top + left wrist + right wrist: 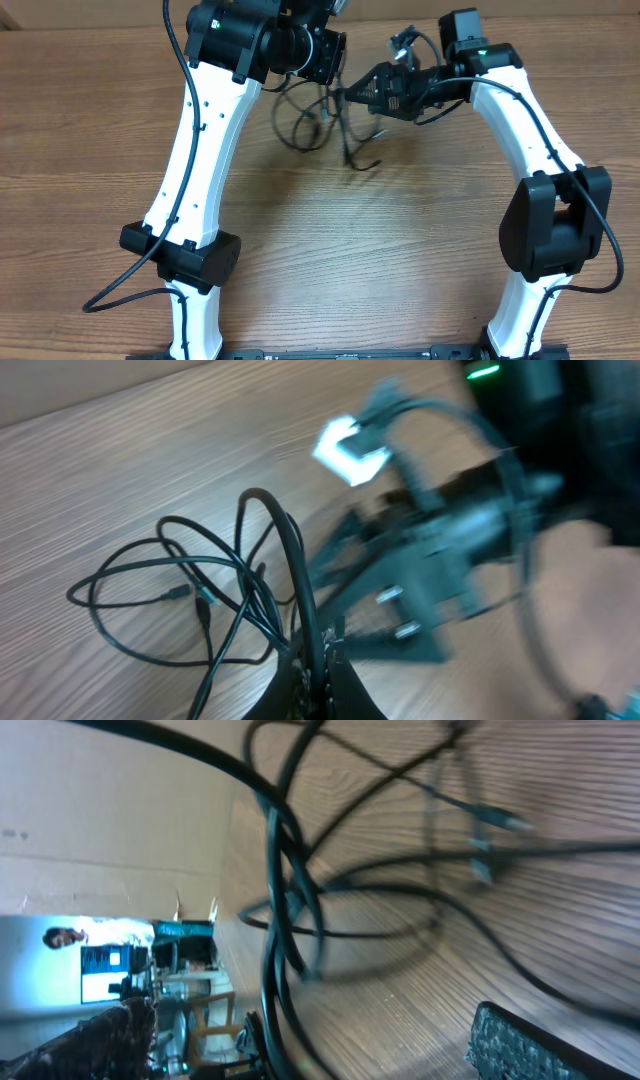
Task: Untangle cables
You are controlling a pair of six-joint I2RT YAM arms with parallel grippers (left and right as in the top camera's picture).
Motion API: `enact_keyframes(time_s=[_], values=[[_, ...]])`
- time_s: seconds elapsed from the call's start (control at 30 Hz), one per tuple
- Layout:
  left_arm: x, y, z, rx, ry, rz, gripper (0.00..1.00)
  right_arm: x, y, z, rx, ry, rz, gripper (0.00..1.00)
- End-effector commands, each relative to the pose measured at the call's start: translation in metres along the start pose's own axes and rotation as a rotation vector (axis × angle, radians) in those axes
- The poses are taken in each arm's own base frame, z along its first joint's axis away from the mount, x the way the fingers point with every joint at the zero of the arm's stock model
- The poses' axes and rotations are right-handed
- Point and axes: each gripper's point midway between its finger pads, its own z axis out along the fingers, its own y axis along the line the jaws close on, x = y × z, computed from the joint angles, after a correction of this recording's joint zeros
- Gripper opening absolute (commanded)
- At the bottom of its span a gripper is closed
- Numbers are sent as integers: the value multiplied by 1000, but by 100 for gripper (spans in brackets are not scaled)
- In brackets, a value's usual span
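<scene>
Cables (295,555) are seen in 1 black tangle hanging above the far part of the wooden table (400,250), between the 2 arms. The loops are lifted off the wood. The left gripper (316,655) is squeezed tight on the cables, and 1 tall loop is hanging down below it. The right gripper (347,95) is spread wide, close beside the left one, and nothing is gripped by it. Cords are seen right in front of its camera. Both of its fingers (520,1045) are seen low down.
</scene>
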Motion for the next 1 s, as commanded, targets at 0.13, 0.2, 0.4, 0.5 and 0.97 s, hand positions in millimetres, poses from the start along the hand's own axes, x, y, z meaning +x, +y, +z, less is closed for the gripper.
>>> enact_keyframes(time_s=[0.13,0.2,0.4,0.5,0.97], values=[[-11,-59,-21,337,-52,53,4,-2,-32,25,277,-32,119,100],[-13,-62,-30,333,-72,64,4,-6,-58,20,459,-71,109,100],[-29,-57,-89,262,-207,97,4,-9,-97,-8,719,-126,119,100],[-35,-43,-134,161,-308,82,4,-10,-109,-22,760,-139,147,100],[-8,29,-322,-339,-680,-88,9,-15,-148,-83,813,-216,267,100]])
